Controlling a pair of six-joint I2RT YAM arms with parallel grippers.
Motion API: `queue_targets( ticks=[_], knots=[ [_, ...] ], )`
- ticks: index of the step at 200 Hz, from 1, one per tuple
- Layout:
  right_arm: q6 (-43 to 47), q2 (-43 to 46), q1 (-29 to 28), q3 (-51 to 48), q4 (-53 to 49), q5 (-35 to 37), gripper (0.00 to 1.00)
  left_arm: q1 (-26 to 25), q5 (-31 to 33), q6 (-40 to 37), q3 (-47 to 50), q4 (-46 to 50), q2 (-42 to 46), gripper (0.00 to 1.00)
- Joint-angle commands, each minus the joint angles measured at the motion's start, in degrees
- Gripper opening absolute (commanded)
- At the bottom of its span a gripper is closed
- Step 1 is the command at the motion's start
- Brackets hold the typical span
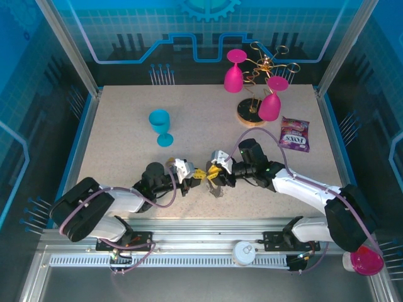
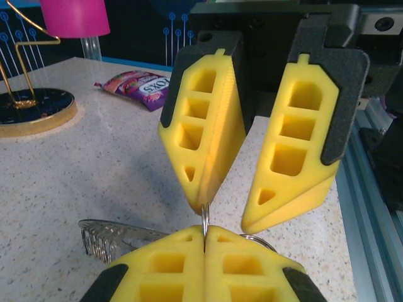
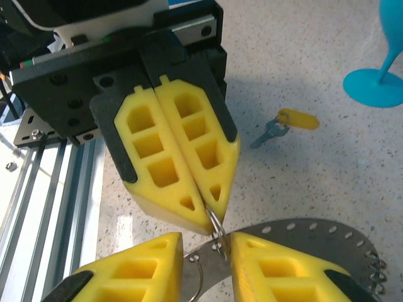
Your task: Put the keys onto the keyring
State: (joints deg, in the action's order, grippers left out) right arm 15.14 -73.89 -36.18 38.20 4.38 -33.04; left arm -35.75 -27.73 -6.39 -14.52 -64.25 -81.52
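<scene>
Near centre is tight. The left gripper (image 3: 209, 212) and right gripper (image 2: 230, 211) meet tip to tip, so you have no passage between them. The left jaws are closed on a thin wire loop of the keyring (image 3: 315, 242); the right jaws stand apart around that loop. The keyring's flat plate spreads low by the tips.

A yellow-headed key (image 3: 286, 123) lies near the left gripper, toward the blue goblet (image 1: 161, 126), leaving a narrow lane there.

Far right is crowded: a gold wire stand (image 1: 255, 110) with pink goblets (image 1: 234, 72) on it, and a candy packet (image 1: 294, 133) just near of it.

You have open table (image 1: 119, 107) at far left and left of the goblet.
</scene>
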Motion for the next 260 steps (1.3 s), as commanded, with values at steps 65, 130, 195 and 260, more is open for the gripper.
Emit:
queue_targets(
  ticks=[65,130,195,260],
  knots=[
    [-3.01,6.17,2.88,-5.7,6.99,1.22,0.25,-0.15,-1.87,1.76,1.44,-7.96,-0.36,0.0],
    [-4.04,1.01,2.52,-2.95,7.43,-3.44,0.25,-0.14,-2.36,1.3,1.31,-6.54,0.86,0.0],
    [-5.3,-0.81,2.35,-2.03,10.79,-6.49,0.22,-0.16,-3.12,1.3,1.01,-6.05,0.83,0.0],
    [-4.6,-1.47,2.26,-1.2,10.59,-7.49,0.0,-0.19,-3.2,1.65,1.01,-6.09,0.81,0.0]
  ],
)
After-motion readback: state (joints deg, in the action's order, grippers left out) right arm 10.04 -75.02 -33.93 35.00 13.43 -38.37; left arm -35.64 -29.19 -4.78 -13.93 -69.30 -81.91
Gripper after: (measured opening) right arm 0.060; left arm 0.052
